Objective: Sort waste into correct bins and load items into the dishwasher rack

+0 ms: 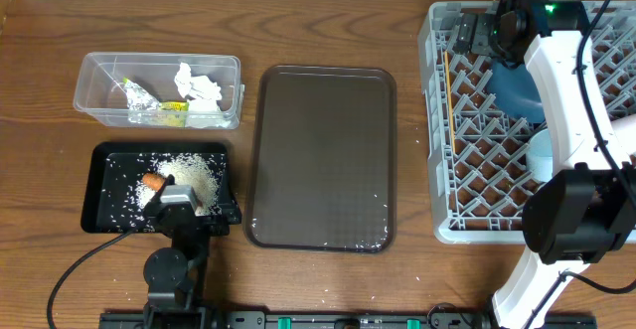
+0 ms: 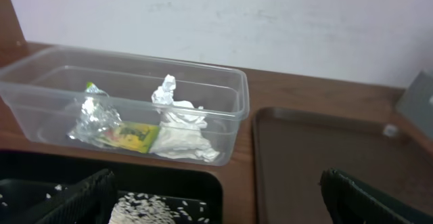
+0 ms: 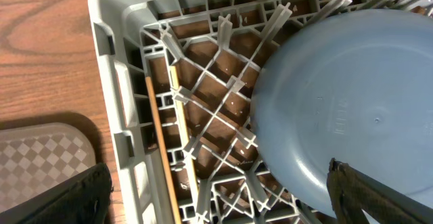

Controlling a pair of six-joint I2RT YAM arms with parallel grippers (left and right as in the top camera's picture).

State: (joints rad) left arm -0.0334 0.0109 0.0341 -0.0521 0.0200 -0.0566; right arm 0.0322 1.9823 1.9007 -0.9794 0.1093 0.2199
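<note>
My left gripper (image 1: 179, 202) (image 2: 216, 200) is open and empty, low over the black tray (image 1: 104, 155) (image 2: 155, 172). That tray holds loose rice (image 1: 196, 174) (image 2: 145, 207) and a small carrot (image 1: 151, 181). The clear tub (image 1: 159, 59) (image 2: 135, 63) holds crumpled paper (image 1: 199, 84) (image 2: 183, 135) and the foil wrapper (image 1: 139, 98) (image 2: 95, 116). My right gripper (image 1: 495, 33) (image 3: 220, 193) is open and empty above the far part of the grey rack (image 1: 437, 120) (image 3: 108, 61). In the rack are the large blue bowl (image 1: 517, 90) (image 3: 352, 95), the chopsticks (image 1: 449, 95) (image 3: 159, 143) along its left wall, and a small light-blue bowl (image 1: 540, 155). The white cup is hidden.
The flat dark brown serving tray (image 1: 323, 150) (image 2: 318, 156) (image 3: 40, 149) lies between the bins and the rack, with a few rice grains near its front edge. The right arm's white links cross over the rack's right side.
</note>
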